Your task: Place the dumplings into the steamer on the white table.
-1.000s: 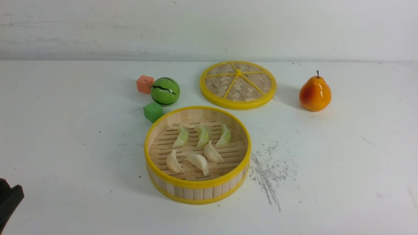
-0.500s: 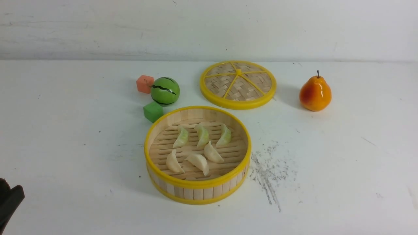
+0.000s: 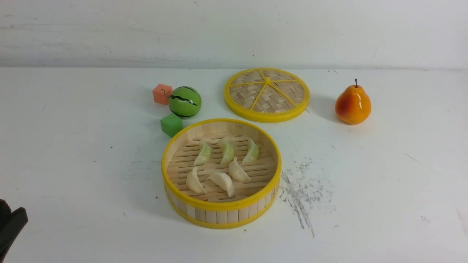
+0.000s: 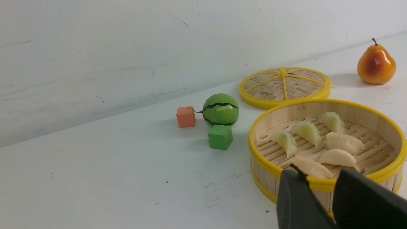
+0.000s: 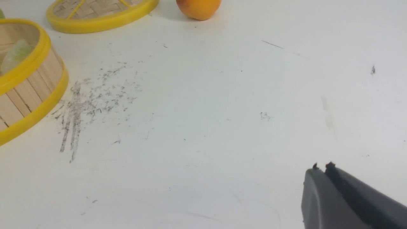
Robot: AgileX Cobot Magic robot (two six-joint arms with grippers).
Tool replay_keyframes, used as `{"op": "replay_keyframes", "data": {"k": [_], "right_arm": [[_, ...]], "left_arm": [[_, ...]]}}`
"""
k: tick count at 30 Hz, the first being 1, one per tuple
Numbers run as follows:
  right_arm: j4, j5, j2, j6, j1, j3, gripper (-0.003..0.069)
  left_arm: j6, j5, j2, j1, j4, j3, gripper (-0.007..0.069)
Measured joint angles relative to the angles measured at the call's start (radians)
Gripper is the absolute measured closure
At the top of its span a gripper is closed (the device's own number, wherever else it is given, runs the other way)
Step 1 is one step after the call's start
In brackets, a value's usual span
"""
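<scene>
The steamer [image 3: 219, 205] stands on the white table [image 3: 73, 153], a little left of the middle. All the dumplings I can see lie on its slat floor: three pale green ones [image 3: 226, 151] in a far row and three cream ones [image 3: 222, 180] nearer me. My left gripper [image 3: 11, 226] shows only as a dark tip at the lower left corner, well away from the basket. In the left wrist view the left gripper [image 4: 318, 178] is open and empty, in front of the steamer [image 4: 254, 149]. My right gripper [image 5: 321, 167] is shut over bare table, empty.
The woven yellow-rimmed lid [image 3: 266, 94] lies flat behind the steamer. A pear [image 3: 353, 105] stands at the far right. A green watermelon ball [image 3: 185, 102], an orange cube [image 3: 162, 94] and a green cube [image 3: 171, 125] sit behind the steamer's left side. Grey specks [image 3: 299, 193] mark the table right of it.
</scene>
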Motion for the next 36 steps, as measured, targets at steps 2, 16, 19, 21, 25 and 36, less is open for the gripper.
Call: {"op": "replay_keyframes", "data": {"k": [2, 16, 19, 21, 25, 36], "right_arm": [[0.000, 0.000, 0.000, 0.000, 0.000, 0.000, 0.0638], [0.001, 0.001, 0.000, 0.001, 0.000, 0.000, 0.0617], [0.001, 0.001, 0.000, 0.001, 0.000, 0.000, 0.0613], [0.001, 0.001, 0.000, 0.001, 0.000, 0.000, 0.0608], [0.001, 0.002, 0.000, 0.001, 0.000, 0.000, 0.0601], [0.001, 0.002, 0.000, 0.001, 0.000, -0.001, 0.0587]], "left_arm": [[0.000, 0.000, 0.000, 0.000, 0.000, 0.000, 0.0443], [0.000, 0.000, 0.000, 0.000, 0.000, 0.000, 0.0442], [0.000, 0.000, 0.000, 0.000, 0.000, 0.000, 0.0442], [0.000, 0.001, 0.000, 0.000, 0.000, 0.002, 0.0442], [0.000, 0.068, -0.068, 0.045, 0.001, 0.010, 0.0441], [0.108, 0.022, -0.210, 0.435, -0.426, 0.071, 0.0466]]}}
